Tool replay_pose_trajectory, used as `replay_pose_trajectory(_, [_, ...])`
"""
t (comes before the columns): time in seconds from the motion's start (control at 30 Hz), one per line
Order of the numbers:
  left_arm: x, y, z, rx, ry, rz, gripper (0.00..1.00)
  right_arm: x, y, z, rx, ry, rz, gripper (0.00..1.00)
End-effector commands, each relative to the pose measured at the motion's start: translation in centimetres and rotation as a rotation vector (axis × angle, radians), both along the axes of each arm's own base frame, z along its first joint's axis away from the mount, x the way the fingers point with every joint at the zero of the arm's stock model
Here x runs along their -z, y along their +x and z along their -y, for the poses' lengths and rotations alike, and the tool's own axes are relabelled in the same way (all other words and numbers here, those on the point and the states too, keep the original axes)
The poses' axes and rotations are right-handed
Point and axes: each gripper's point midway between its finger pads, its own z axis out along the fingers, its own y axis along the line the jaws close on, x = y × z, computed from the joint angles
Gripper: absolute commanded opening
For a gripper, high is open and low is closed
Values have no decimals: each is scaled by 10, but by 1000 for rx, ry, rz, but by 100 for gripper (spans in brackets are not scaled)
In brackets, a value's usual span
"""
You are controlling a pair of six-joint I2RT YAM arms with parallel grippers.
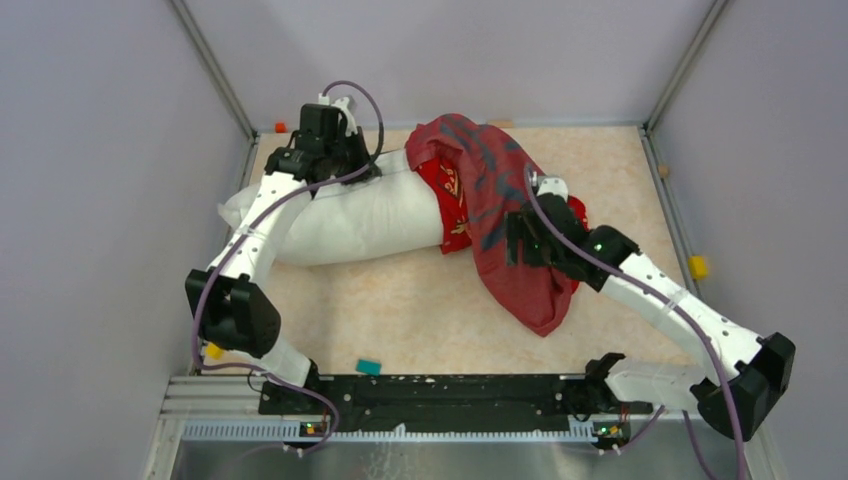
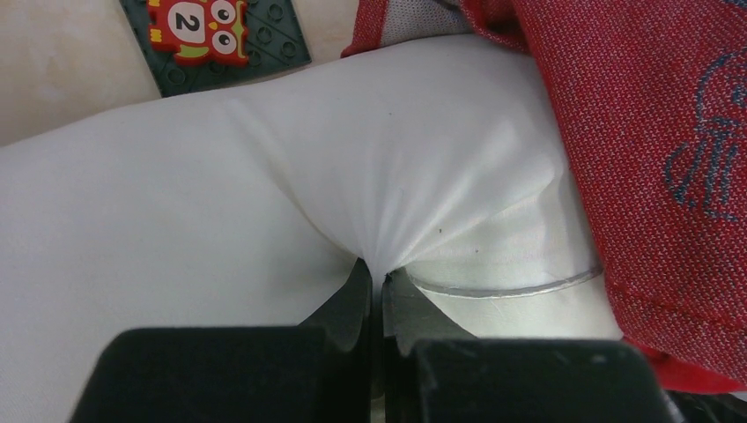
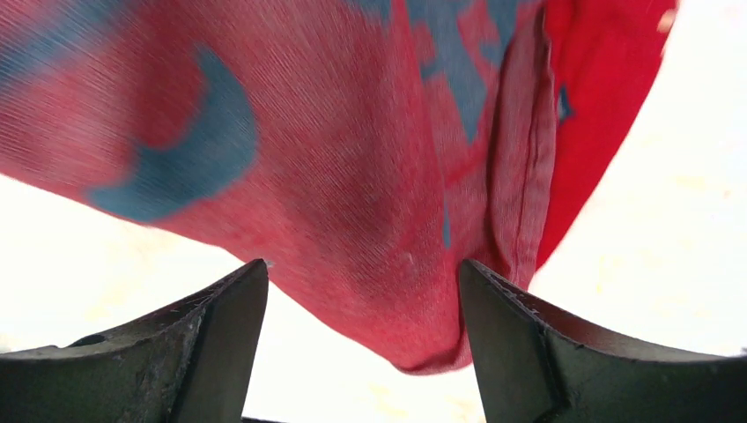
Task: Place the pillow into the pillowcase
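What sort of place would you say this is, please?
Probably a robotics lab test cell: two white-and-black robot arms bolted to a black metal rail, at a beige marbled tabletop boxed in by plain grey walls.

From above, the right end of the pillow [image 1: 350, 215] is buried under the pillowcase [image 1: 500, 200], so how far in it reaches cannot be told. The right wrist view shows the pillowcase print only as blurred blue patches, cut off at the top, with the desk [image 3: 669, 229] washed out white. The left wrist view crops a green studded plate [image 2: 264, 44] and its owl tile [image 2: 198, 26] at the top edge. A yellow bit [image 1: 697, 267] and a teal bit [image 1: 368, 367] by the desk's borders are too small to identify.
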Motion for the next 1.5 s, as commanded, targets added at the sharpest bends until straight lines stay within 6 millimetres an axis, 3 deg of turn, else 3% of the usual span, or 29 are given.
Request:
replay_pose_trajectory(0.0, [5, 15, -17, -40, 42, 34, 0, 27, -6, -7, 10, 65, -5, 78])
replay_pose_trajectory(0.1, [6, 14, -17, -37, 39, 33, 0, 44, 2, -10, 30, 44, -19, 74])
replay_pose_trajectory(0.17, [6, 14, -17, -35, 42, 34, 0, 45, 7, -11, 41, 29, -12, 65])
replay_pose_trajectory(0.2, [6, 14, -18, -33, 44, 34, 0, 43, 10, -10, 49, 20, -3, 56])
replay_pose_trajectory(0.3, [4, 13, -19, -34, 51, 40, 0, 30, 14, -1, 86, -31, 7, 6])
replay_pose_trajectory(0.33, [4, 12, -20, -32, 52, 41, 0, 18, 17, 3, 108, -41, 27, 0])
replay_pose_trajectory(0.4, [3, 11, -19, -25, 54, 45, 0, -16, 23, 11, 133, -54, 86, 0])
replay_pose_trajectory(0.5, [4, 8, -17, -8, 44, 49, 0, -84, 34, 15, 147, -30, 205, 0])
replay_pose_trajectory(0.57, [5, 5, -14, 7, 37, 49, 0, -115, 42, 20, 169, -52, 259, 0])
replay_pose_trajectory(0.7, [10, -6, -1, 69, 22, 41, 0, -161, 82, 43, 240, -64, 317, 0])
replay_pose_trajectory(0.77, [11, -13, 6, 99, 26, 42, 0, -179, 111, 57, 289, -52, 347, 0])
replay_pose_trajectory(0.83, [13, -20, 14, 133, 27, 42, 0, -182, 144, 73, 344, -56, 331, 0])
replay_pose_trajectory(0.93, [14, -31, 24, 185, 34, 47, 0, -160, 194, 101, 437, -77, 267, 0])
replay_pose_trajectory(1.03, [17, -39, 27, 211, 35, 45, 0, -109, 236, 131, 514, -107, 160, 0])
replay_pose_trajectory(1.1, [17, -40, 27, 211, 34, 44, 0, -71, 253, 146, 543, -117, 67, 2])
replay_pose_trajectory(1.17, [17, -41, 26, 204, 36, 45, 0, -53, 257, 152, 553, -118, 13, 22])
replay_pose_trajectory(1.23, [17, -39, 25, 191, 40, 47, 0, -72, 252, 144, 532, -81, 57, 45])
replay_pose_trajectory(1.3, [16, -36, 24, 176, 39, 43, 0, -100, 239, 131, 494, -66, 126, 61])
replay_pose_trajectory(1.47, [14, -31, 27, 163, 20, 40, 0, -167, 183, 69, 349, -60, 264, 66])
